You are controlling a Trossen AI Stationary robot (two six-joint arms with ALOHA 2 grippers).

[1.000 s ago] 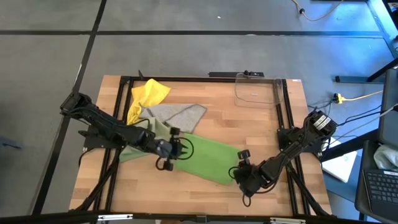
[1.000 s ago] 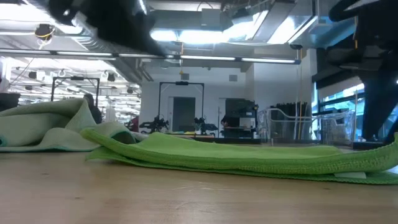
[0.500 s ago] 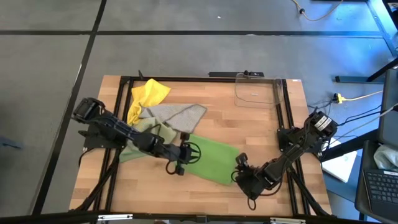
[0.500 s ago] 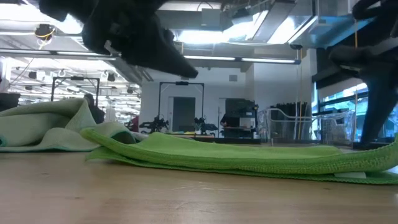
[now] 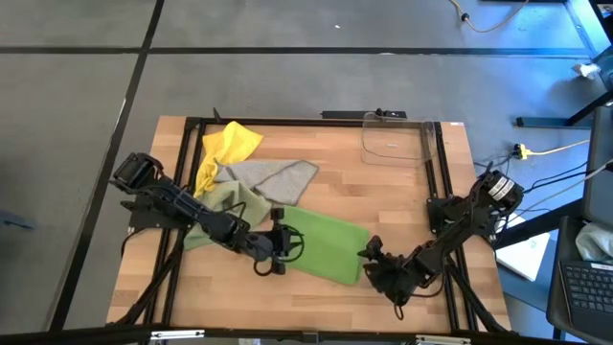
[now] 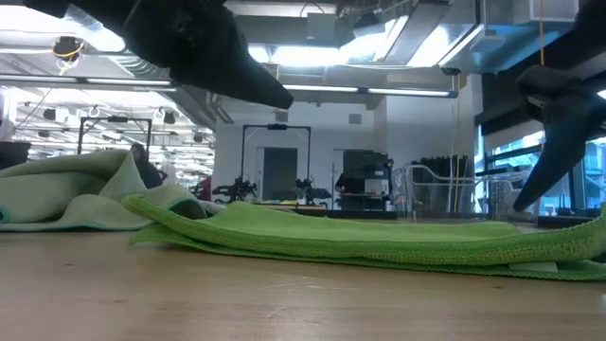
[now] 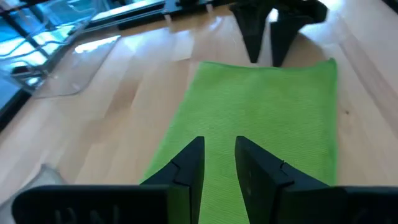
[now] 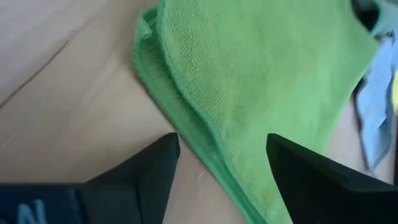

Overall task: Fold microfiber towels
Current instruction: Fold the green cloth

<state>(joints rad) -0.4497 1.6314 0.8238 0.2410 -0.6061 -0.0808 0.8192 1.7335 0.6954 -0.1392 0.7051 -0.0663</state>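
Observation:
A bright green towel (image 5: 326, 244), folded into a long strip, lies flat on the wooden table at its middle. My left gripper (image 7: 219, 155) hovers over the strip's left end, its fingers a narrow gap apart with nothing between them. My right gripper (image 8: 221, 146) stands wide open at the strip's right end, one finger on each side of the layered edge (image 8: 180, 124), slanting down and just above it. Toward the far left lie a yellow towel (image 5: 228, 146), a grey-beige towel (image 5: 276, 176) and a pale olive towel (image 5: 222, 201), crumpled against one another.
A clear plastic bin (image 5: 393, 140) stands at the far right of the table. Black frame rails (image 5: 436, 182) run along the table's left and right sides. Bare wood lies in front of the green towel, toward the near edge (image 6: 303, 303).
My left gripper has gone toward the table's right and down, over the green towel's left end. My right gripper has sunk toward the towel's right end, rolled and tipped downward, and has opened wide. The towels have stayed where they were.

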